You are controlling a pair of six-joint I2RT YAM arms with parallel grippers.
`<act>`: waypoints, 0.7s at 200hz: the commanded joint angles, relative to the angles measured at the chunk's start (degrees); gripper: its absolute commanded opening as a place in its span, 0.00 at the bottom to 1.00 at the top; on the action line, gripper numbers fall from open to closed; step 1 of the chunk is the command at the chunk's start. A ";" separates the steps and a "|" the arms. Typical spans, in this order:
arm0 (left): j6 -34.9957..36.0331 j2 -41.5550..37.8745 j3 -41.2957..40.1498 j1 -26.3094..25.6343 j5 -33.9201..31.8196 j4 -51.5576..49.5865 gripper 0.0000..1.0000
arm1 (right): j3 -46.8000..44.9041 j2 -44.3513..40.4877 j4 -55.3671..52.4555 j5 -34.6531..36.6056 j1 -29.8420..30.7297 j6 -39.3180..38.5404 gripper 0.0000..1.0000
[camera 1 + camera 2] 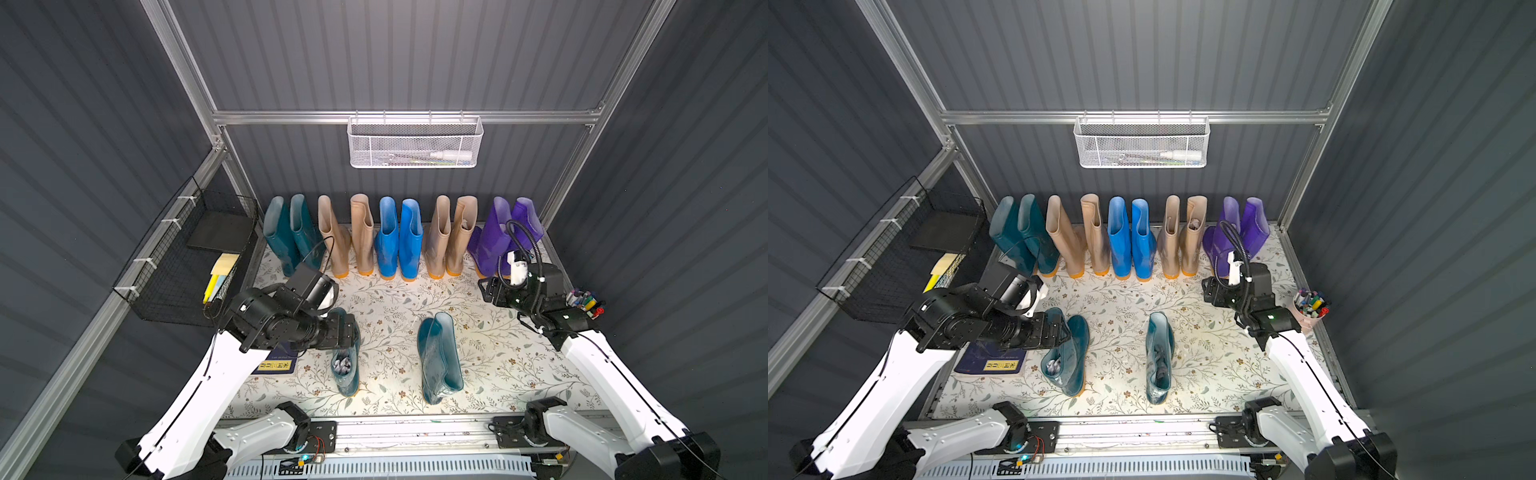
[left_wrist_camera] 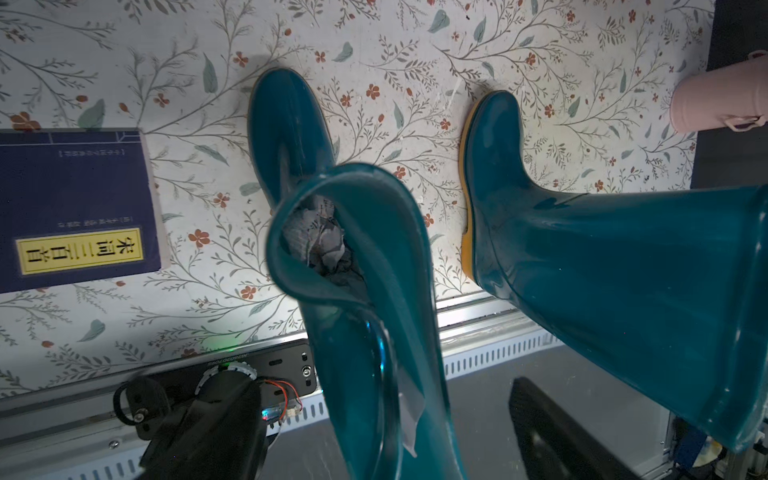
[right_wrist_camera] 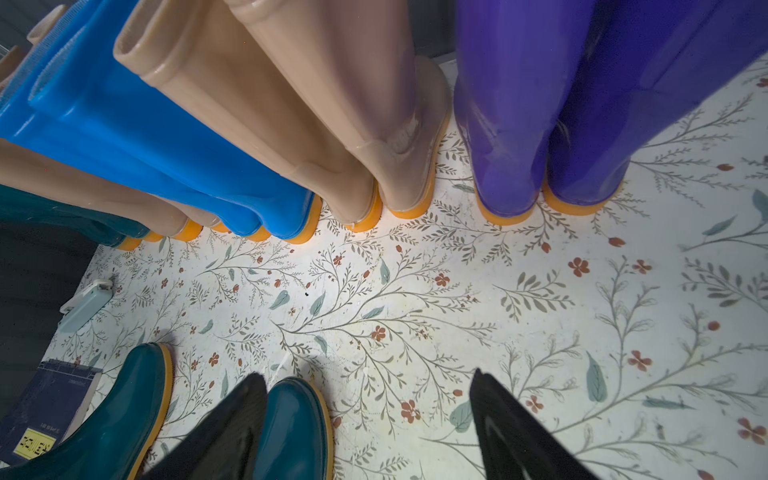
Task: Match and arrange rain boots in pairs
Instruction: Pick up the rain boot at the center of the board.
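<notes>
Ten boots [image 1: 388, 241] line the table's [image 1: 498, 353] back edge; left gripper [image 1: 349, 332] gapes around a teal boot [image 1: 345, 374], right gripper [image 3: 368, 386] gapes empty.

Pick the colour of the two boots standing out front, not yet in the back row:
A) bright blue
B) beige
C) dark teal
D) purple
C: one dark teal boot and a second dark teal boot stand apart from each other out front, while the back row of boots already runs teal, beige, blue, beige and purple in pairs.
</notes>
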 commanded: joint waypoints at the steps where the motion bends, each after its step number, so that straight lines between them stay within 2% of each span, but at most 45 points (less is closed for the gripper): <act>1: -1.11 -0.63 -2.48 -0.28 3.15 3.77 0.92 | 1.58 -0.67 -0.56 0.89 0.16 -0.13 0.80; 54: -0.25 -1.10 -8.18 -0.28 4.20 5.96 0.76 | 0.87 -0.23 -0.10 0.97 0.16 -0.39 0.80; 74: 0.88 -1.00 -10.65 -0.28 5.45 8.63 0.67 | 0.53 -0.08 0.24 0.87 0.16 -0.39 0.79; 140: 1.96 -0.50 -10.67 -0.28 5.17 10.16 0.15 | -0.07 -1.27 -0.68 2.58 0.22 -1.00 0.79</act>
